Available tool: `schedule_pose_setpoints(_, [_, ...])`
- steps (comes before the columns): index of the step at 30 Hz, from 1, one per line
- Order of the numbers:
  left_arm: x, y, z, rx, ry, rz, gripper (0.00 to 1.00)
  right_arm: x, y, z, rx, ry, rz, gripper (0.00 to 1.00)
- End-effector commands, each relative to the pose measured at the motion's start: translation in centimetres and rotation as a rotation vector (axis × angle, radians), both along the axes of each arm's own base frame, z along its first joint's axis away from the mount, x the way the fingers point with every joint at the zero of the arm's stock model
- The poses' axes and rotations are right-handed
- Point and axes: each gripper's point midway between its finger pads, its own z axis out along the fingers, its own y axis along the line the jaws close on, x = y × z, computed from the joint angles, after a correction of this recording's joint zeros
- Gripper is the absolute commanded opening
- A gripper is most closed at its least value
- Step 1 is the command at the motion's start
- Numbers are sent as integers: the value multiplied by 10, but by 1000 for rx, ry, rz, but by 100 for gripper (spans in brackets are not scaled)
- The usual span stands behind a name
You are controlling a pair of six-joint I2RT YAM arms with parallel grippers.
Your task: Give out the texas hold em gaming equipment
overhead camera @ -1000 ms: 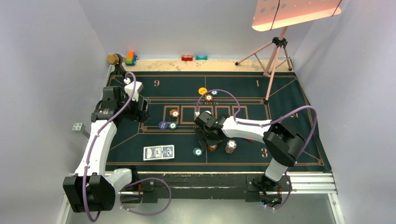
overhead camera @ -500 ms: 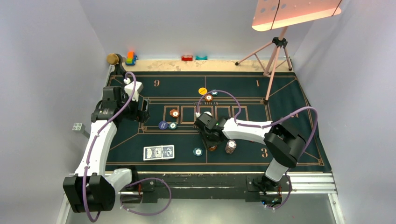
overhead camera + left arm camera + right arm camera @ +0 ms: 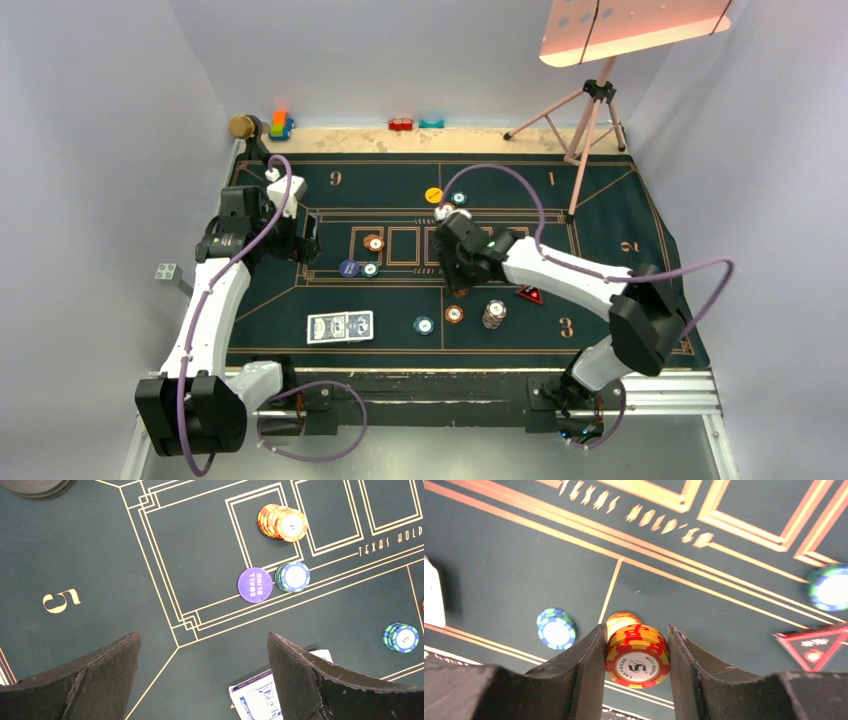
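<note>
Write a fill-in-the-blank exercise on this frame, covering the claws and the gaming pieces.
1. The right claw is ____ on the orange chip stack.
2. The left claw is ____ and holds nothing.
3. The purple button reads SMALL ____.
4. The red marker on the mat is ____ in shape.

Missing words: shut; open; BLIND; triangular.

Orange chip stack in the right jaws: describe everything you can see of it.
The orange chip stack is a few chips thick, orange and yellow with red edge blocks and a white centre label showing a 5. It looks like hard plastic. The right gripper pinches it by the rim, jaws shut on both sides, its face toward the wrist camera, seemingly clear of the felt mat.
</note>
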Motion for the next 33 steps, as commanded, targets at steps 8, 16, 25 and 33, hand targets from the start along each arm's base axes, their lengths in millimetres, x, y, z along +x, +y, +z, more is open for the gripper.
schedule_pose_setpoints(8, [3,1,7,0,-40,-7,100,62,-137,31,-36,-121,-489,18])
schedule_pose_setpoints(16, [3,1,7,0,-37,-9,100,63,-222,7,-72,-100,-773,16])
schedule_pose_setpoints(25, [3,1,6,2,-38,-13,100,65,-243,-11,-69,-29,-880,17])
schedule_pose_setpoints(33, [3,1,6,3,-38,-12,100,55,-242,-44,-85,62,-979,24])
